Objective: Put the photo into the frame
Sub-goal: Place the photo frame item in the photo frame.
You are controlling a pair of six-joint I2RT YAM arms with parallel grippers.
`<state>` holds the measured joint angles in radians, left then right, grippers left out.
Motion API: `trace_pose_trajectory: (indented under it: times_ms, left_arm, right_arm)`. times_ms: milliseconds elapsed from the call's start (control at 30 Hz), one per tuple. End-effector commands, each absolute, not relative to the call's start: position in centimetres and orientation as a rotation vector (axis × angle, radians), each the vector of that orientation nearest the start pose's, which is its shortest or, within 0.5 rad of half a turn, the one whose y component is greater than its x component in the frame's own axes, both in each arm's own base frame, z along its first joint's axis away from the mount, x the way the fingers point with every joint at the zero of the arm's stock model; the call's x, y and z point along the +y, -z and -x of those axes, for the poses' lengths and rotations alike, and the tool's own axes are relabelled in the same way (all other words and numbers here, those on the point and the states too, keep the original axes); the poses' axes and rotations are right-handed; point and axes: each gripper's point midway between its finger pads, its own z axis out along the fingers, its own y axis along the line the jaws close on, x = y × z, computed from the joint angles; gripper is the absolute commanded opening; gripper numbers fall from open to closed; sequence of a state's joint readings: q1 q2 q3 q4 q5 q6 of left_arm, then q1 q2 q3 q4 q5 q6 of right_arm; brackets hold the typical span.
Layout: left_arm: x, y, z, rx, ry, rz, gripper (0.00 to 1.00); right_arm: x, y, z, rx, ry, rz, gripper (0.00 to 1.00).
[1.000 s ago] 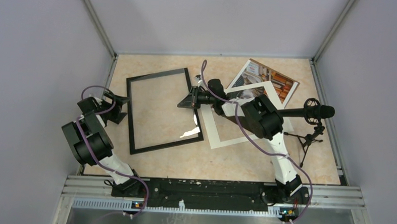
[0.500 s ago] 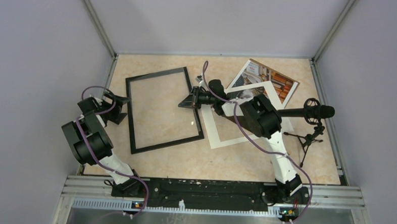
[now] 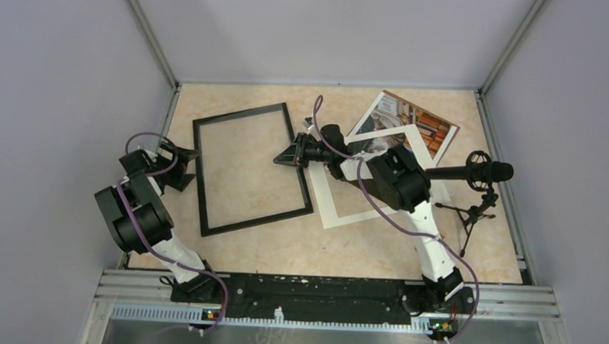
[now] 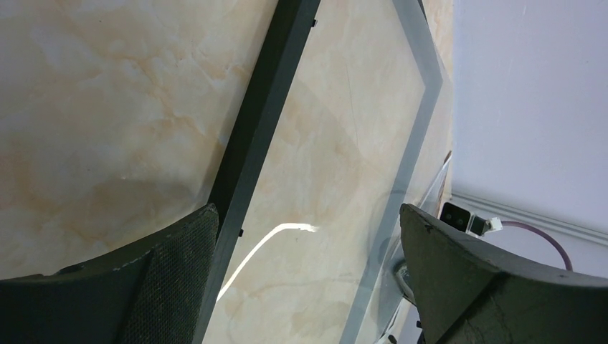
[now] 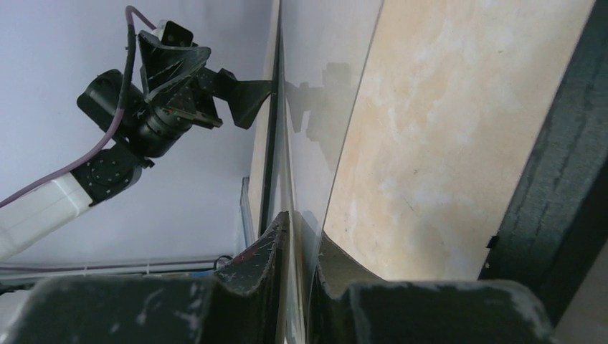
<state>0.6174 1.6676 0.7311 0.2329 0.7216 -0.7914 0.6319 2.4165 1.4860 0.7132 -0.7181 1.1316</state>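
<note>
Firstly, right gripper [image 5: 295,229]: jaws a narrow slit apart, with the edge of a clear glazing pane [image 5: 323,72] standing in the slit. Whether the pads pinched it could not be told.

Directly beneath and ahead of its fingertips: the frame [image 4: 257,122], thin black border, lying flat on the marbled tabletop [image 3: 282,248], with no print in it.

Just behind its wrist: white mat [image 3: 361,214], lying flat beside the frame's right side.

Farther behind, past the mat: the photo [image 3: 412,122], partly covered by the mat and well apart from the frame.

Opposite, across the frame: left gripper [image 4: 307,215], jaws spread wide, holding nothing, poised over the frame's left bar.

Step judged: glazing handled at the frame's right side, photo untouched. The next move would call for getting clear of the pane, then drawing the photo out from under the mat by its exposed part.
</note>
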Motion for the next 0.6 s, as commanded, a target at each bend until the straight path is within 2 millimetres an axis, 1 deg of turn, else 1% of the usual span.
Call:
trace_pose_trajectory:
  times_ms: [0, 100, 133, 167, 200, 367, 567]
  left_arm:
    - [9.4, -7.3, -37.5, 1.909, 0.934, 1.095, 0.98]
    - [9.3, -7.4, -37.5, 1.909, 0.933, 1.092, 0.98]
    - [9.4, -7.4, -37.5, 1.909, 0.932, 1.091, 0.98]
    - [9.3, -7.3, -37.5, 1.91, 0.933, 1.092, 0.98]
    - [9.3, -7.3, -37.5, 1.909, 0.935, 1.095, 0.98]
    - [9.2, -7.3, -37.5, 1.907, 0.943, 1.095, 0.98]
    - [9.1, -7.1, -37.4, 1.907, 0.953, 1.099, 0.98]
  right_arm:
    - [45.9, -9.9, -39.3, 2.074, -1.8, 0.094, 0.11]
    - [45.8, -10.0, -39.3, 2.062, -1.8, 0.097, 0.11]
    - [45.8, -10.0, -39.3, 2.063, -1.797, 0.093, 0.07]
    - [45.8, -10.0, -39.4, 2.066, -1.793, 0.088, 0.02]
    - [45.8, -10.0, -39.5, 2.065, -1.791, 0.086, 0.0]
    - [46.2, -10.0, -39.9, 2.068, -1.788, 0.081, 0.0]
    - [46.8, -9.7, -39.7, 2.075, -1.795, 0.09, 0.0]
